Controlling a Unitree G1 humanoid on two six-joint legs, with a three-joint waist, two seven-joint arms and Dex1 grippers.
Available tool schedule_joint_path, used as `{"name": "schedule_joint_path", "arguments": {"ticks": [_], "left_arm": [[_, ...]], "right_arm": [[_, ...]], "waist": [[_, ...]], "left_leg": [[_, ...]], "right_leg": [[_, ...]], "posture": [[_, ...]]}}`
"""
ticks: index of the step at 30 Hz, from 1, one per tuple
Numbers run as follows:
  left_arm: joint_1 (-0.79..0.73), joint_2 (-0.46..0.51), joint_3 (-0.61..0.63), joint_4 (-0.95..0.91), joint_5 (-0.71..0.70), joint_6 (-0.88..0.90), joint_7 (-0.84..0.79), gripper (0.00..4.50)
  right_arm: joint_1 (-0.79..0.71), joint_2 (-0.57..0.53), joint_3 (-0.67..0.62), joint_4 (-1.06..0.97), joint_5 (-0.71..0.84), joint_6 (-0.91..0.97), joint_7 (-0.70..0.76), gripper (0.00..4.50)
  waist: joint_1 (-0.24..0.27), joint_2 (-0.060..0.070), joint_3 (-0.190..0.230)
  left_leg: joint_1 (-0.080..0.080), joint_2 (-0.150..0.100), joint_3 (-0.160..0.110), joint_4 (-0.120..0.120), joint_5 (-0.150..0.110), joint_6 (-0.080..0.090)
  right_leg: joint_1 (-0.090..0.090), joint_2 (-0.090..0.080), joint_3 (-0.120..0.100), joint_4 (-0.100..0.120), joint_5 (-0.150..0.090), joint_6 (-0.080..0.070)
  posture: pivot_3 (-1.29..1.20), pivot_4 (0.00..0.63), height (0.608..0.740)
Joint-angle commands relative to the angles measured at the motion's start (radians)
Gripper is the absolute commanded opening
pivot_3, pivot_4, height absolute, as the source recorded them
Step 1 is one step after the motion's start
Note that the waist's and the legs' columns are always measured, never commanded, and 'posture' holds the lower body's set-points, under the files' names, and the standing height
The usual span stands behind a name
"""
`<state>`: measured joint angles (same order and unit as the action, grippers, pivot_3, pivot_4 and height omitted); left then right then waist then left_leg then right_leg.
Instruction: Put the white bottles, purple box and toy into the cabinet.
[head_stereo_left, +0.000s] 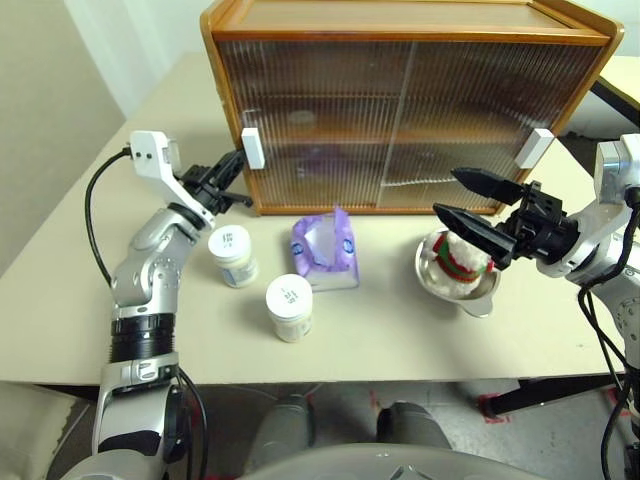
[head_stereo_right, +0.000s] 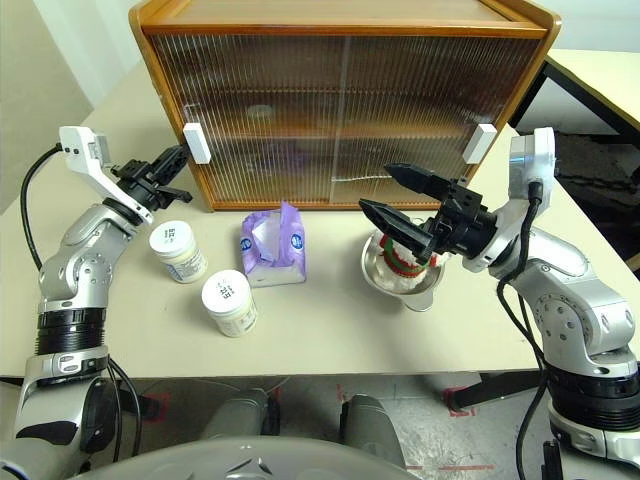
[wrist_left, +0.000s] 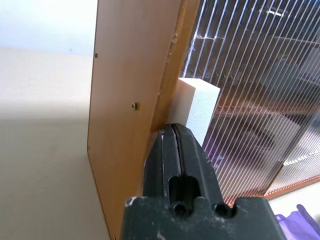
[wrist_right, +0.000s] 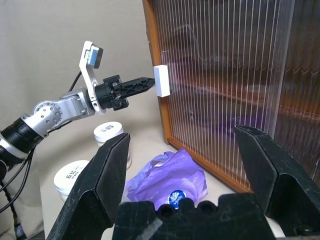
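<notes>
The wooden cabinet (head_stereo_left: 400, 110) stands at the back of the table with both ribbed doors shut. My left gripper (head_stereo_left: 238, 162) is shut, its tips against the outer side of the left door's white handle (wrist_left: 197, 107). Two white bottles (head_stereo_left: 232, 254) (head_stereo_left: 289, 306) stand in front of the cabinet's left half, and the purple box (head_stereo_left: 325, 250) sits beside them. The toy (head_stereo_left: 455, 262) lies in a metal bowl (head_stereo_left: 482, 296). My right gripper (head_stereo_left: 450, 193) hangs open just above the toy, holding nothing.
The right door's white handle (head_stereo_left: 536, 147) sits at the cabinet's right edge. The beige table (head_stereo_left: 400, 335) has free room in front of the bottles and the bowl. Its front edge is close to me. A black cable (head_stereo_left: 92, 215) loops off my left wrist.
</notes>
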<state>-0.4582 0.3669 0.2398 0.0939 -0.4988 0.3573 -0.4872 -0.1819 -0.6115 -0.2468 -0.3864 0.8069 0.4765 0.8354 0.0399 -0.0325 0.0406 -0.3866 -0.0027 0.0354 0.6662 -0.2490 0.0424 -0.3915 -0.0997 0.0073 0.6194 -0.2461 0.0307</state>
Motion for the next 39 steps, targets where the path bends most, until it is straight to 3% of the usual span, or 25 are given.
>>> {"name": "schedule_joint_path", "arguments": {"ticks": [1, 25, 39], "left_arm": [[-0.009, -0.008, -0.023, -0.001, 0.012, 0.000, -0.012, 0.01], [-0.059, -0.030, -0.064, 0.018, 0.018, 0.017, -0.026, 0.01], [-0.116, -0.102, -0.125, 0.051, 0.034, 0.017, -0.032, 0.01]], "right_arm": [[0.000, 0.008, -0.014, -0.010, 0.010, -0.006, -0.012, 4.50], [-0.019, 0.063, -0.051, -0.040, 0.027, -0.089, -0.035, 4.50], [-0.009, 0.068, -0.050, -0.041, 0.024, -0.104, -0.038, 4.50]], "waist": [[0.000, 0.000, 0.000], [-0.017, 0.000, 0.000], [-0.027, 0.000, 0.000]], "left_leg": [[0.000, 0.000, 0.000, 0.000, 0.000, 0.000], [0.000, -0.001, 0.000, 0.001, 0.001, 0.001], [0.000, -0.001, 0.000, 0.002, 0.002, 0.003]], "right_leg": [[0.000, 0.000, 0.000, 0.000, 0.000, 0.000], [0.000, 0.000, 0.000, 0.001, 0.001, 0.001], [0.001, 0.001, 0.001, 0.001, 0.001, 0.002]], "posture": [[-0.01, 0.000, 0.740], [-0.03, 0.000, 0.740], [-0.05, 0.000, 0.740]]}}
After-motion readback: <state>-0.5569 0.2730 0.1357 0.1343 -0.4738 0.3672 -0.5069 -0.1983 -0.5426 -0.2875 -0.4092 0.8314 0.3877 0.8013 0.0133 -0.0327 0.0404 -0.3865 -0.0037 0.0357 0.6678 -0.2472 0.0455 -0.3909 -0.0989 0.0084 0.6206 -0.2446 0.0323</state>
